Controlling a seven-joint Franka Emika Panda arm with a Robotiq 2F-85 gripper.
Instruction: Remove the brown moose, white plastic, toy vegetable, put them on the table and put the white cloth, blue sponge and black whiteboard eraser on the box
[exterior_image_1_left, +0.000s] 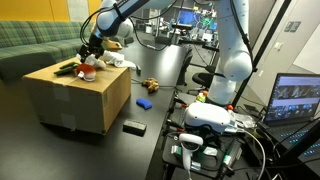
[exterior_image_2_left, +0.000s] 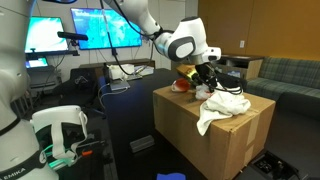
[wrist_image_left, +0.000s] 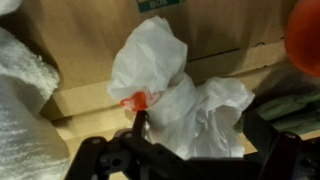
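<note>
the open claw (wrist_image_left: 180, 150) hovers just above the crumpled white plastic (wrist_image_left: 170, 85) on the box (exterior_image_1_left: 75, 100), where pinching only a loose fold might let it slip or snag the nearby cloth (exterior_image_2_left: 222, 110).
</note>
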